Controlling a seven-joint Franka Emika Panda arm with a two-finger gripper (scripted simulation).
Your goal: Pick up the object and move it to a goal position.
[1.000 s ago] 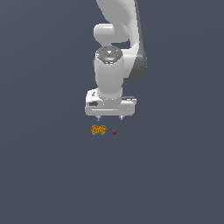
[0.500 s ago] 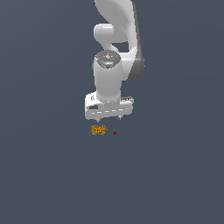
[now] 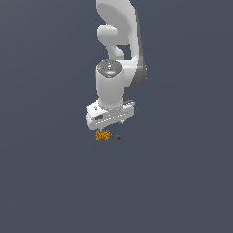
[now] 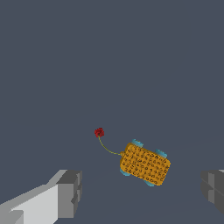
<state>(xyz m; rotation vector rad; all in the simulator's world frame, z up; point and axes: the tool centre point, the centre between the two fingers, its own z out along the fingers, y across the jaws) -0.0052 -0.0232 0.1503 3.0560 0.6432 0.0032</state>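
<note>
Dark grey floor, orange object lying flat, jaws apart, seemingly well above it.

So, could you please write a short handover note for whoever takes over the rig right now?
Gripper: open and empty, still well above the floor, with the fingers apart.
Object: the orange-speckled lump lies on the floor, seen between the fingers in the wrist view and touching neither. A small red ball sits beside it, joined by a thin thread.
Done: gripper brought over the lump.
Left: lower, close on it, lift, carry to the goal. No goal marker is visible.
</note>
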